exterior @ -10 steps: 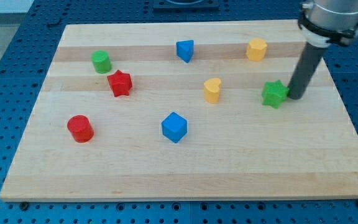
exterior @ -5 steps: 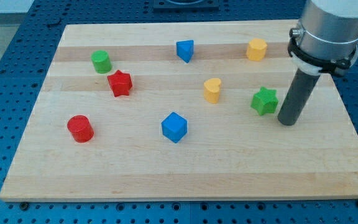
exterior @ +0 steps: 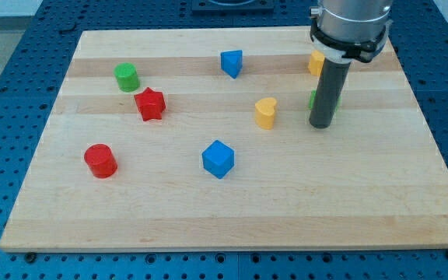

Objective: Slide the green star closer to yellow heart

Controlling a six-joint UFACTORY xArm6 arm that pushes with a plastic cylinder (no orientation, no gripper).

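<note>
My tip [exterior: 321, 124] rests right of the yellow heart [exterior: 265, 113], its rod mostly hiding the green star [exterior: 313, 99].

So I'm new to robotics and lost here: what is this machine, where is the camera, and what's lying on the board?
It's a robot arm ending in a plain dark rod, with no claw, so nothing is held; my tip only pushes blocks. One camera looks down at a wooden board; its mounting isn't known. My tip stands right of the yellow heart, hiding most of the green star. Also there: a yellow block, blue blocks, a red star, a red cylinder and a green cylinder.
</note>
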